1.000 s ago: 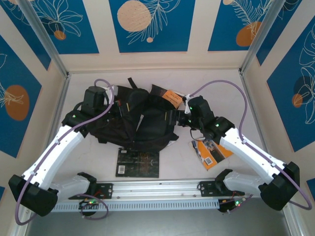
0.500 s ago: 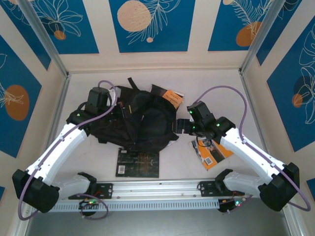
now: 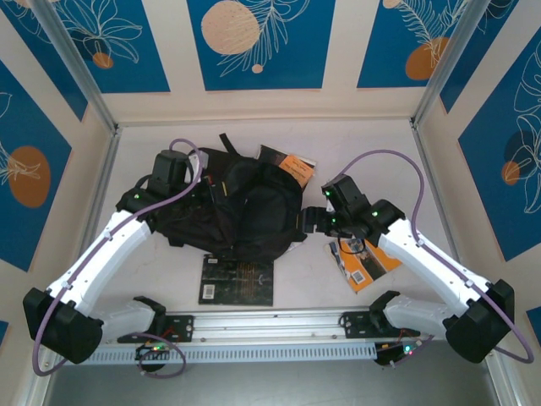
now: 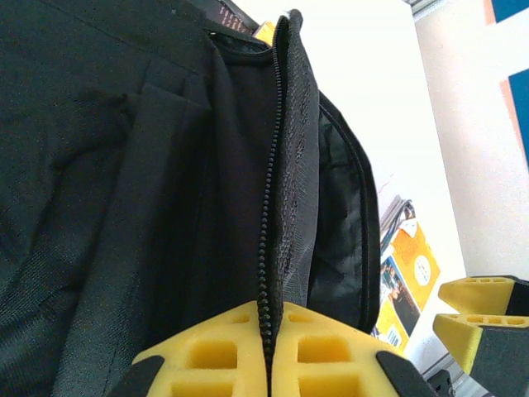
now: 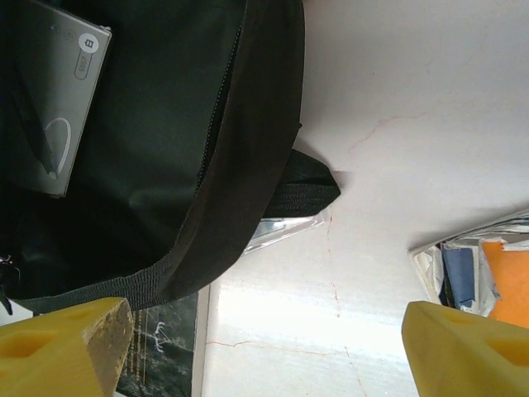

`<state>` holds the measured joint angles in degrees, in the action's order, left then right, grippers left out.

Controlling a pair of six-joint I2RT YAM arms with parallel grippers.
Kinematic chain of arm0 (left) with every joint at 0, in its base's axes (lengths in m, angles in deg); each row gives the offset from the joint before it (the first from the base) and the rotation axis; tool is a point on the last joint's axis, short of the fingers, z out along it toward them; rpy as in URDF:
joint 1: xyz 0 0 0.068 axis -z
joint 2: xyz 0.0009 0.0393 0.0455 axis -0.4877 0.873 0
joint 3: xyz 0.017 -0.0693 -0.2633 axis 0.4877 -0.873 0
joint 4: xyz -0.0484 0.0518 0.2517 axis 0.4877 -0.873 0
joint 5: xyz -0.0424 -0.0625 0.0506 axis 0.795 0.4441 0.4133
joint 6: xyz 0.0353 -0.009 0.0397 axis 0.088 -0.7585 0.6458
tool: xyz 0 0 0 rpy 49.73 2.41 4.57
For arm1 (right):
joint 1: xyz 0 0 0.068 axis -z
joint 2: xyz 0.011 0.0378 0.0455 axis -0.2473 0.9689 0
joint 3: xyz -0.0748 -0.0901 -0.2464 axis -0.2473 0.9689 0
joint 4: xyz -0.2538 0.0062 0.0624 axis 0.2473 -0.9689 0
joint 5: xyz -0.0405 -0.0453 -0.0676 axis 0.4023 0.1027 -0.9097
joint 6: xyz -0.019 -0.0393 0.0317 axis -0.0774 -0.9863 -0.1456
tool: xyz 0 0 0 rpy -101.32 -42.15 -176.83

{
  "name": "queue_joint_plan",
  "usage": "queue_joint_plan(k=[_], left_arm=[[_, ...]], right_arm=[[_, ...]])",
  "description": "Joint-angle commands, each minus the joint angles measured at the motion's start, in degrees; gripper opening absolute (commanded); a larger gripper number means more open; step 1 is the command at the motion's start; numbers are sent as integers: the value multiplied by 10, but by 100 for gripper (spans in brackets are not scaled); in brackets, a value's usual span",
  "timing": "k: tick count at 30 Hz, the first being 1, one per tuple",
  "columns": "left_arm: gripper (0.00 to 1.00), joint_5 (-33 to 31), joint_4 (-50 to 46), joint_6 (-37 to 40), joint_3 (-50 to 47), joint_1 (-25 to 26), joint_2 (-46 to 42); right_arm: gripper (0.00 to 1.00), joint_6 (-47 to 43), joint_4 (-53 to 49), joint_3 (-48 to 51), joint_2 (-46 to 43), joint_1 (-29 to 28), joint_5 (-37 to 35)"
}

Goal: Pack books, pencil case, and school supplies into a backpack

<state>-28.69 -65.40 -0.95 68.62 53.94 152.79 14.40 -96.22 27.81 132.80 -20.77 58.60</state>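
Note:
The black backpack (image 3: 241,211) lies mid-table with its top unzipped. My left gripper (image 3: 193,188) sits at its left side, shut on the zip edge (image 4: 266,273) and lifting it, seen in the left wrist view (image 4: 269,335). My right gripper (image 3: 309,222) hovers open at the bag's right rim, nothing between its fingers (image 5: 264,351). A grey flat book (image 5: 62,99) lies inside the bag. A clear packet corner (image 5: 285,231) pokes from under the rim. The black gold-patterned book (image 3: 238,281) lies in front. The orange-and-white book (image 3: 365,264) is under the right arm. An orange-and-black book (image 3: 290,166) sits behind the bag.
A black strap end (image 5: 306,186) sticks out from the bag onto the white table (image 5: 397,107). The right gripper's yellow fingers (image 4: 483,291) show beside the bag in the left wrist view. Metal frame posts (image 3: 93,101) and patterned walls close in the table.
My right gripper has drawn back from the bag's upper right toward the near side and now hovers by the right rim. The left gripper stays shut on the zip edge, barely moved.

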Motion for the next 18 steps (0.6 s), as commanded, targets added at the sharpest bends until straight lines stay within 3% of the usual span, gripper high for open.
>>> queue_joint_plan(k=[1, 6, 18], left_arm=[[0, -21, -19, 19, 29, -8, -6], [0, -14, -10, -14, 43, -47, 1], [0, -141, 9, -36, 53, -72, -25]], right_arm=[[85, -7, 22, 3, 13, 8, 23], [85, -23, 50, 12, 14, 28, 21], [85, -51, 79, 46, 16, 87, 71]])
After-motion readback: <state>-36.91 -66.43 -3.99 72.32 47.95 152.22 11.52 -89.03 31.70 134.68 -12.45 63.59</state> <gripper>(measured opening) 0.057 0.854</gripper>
